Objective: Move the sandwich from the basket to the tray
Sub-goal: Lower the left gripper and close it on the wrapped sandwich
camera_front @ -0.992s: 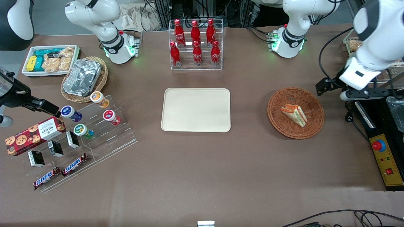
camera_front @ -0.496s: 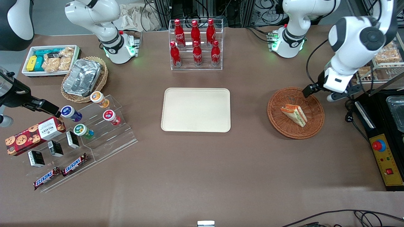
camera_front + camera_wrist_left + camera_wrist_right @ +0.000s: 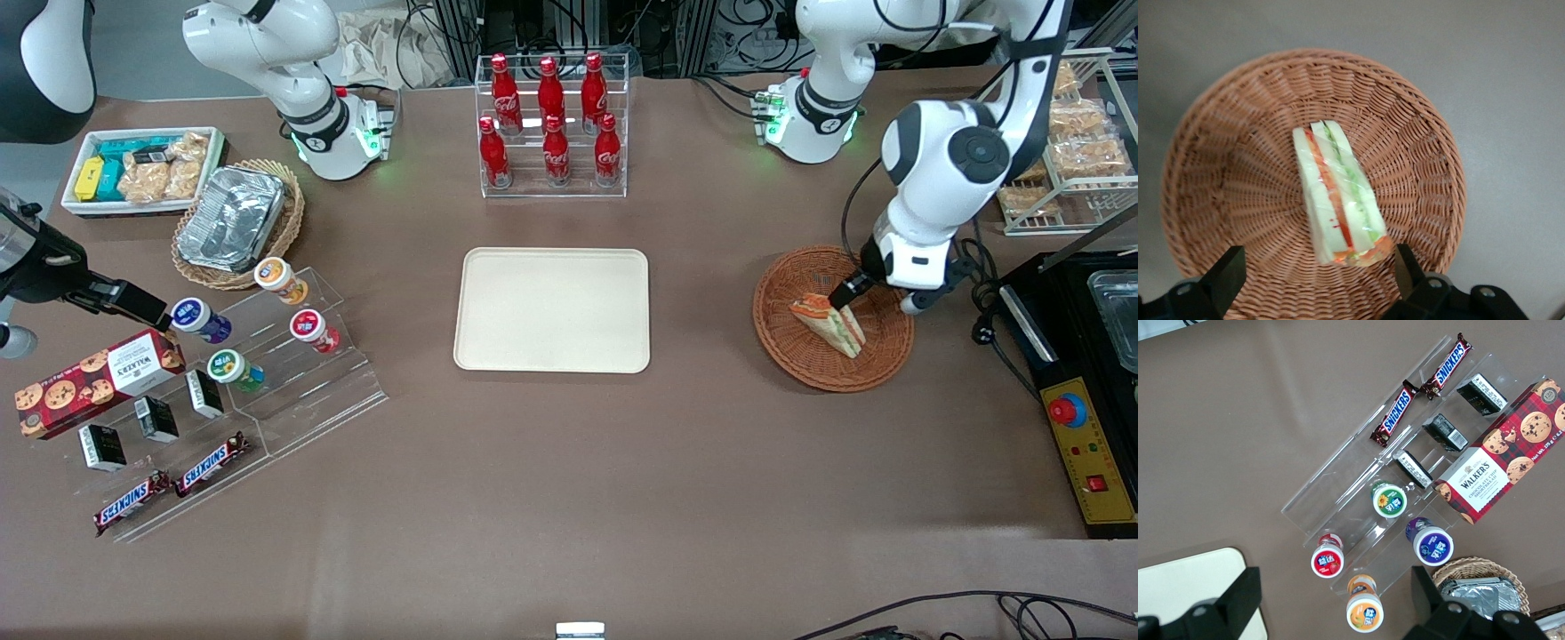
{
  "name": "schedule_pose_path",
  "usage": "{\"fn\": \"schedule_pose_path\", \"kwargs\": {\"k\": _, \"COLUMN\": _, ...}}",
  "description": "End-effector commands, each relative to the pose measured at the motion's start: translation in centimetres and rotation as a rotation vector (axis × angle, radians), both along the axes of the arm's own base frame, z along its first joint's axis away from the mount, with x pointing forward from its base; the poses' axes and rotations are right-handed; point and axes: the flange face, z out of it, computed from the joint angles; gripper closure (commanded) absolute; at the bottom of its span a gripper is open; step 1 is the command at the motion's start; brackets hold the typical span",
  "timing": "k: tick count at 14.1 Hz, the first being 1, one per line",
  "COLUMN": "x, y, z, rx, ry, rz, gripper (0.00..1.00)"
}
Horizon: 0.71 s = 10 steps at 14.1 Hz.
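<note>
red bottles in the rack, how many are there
6, all in the clear rack farther from the camera than the tray: three upper, three lower. The pincer is open over the sandwich.

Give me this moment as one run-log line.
phase: approach | hand: open, above basket, fingers well above sandwich | sandwich: in basket, not gripped | tray: no sandwich | next: likely descend, close

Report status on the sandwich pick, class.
Hand open, above sandwich. Sandwich lies in basket, not gripped. Tray bare. Nothing in the way.
</note>
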Motion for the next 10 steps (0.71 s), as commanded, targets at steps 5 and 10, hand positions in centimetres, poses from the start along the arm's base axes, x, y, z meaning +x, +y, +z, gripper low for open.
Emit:
{"fn": "schedule_pose_path", "kwargs": {"k": 5, "x": 0.5, "y": -2.1, "z": -2.5, "rx": 0.025, "ry": -0.046, "rz": -0.002, "gripper": 0.00}}
{"fn": "schedule_pose_path", "kwargs": {"k": 10, "x": 0.9, "y": -2.1, "z": -4.1, "rx": 0.024, "ry": -0.063, "rz": 0.048, "gripper": 0.00}}
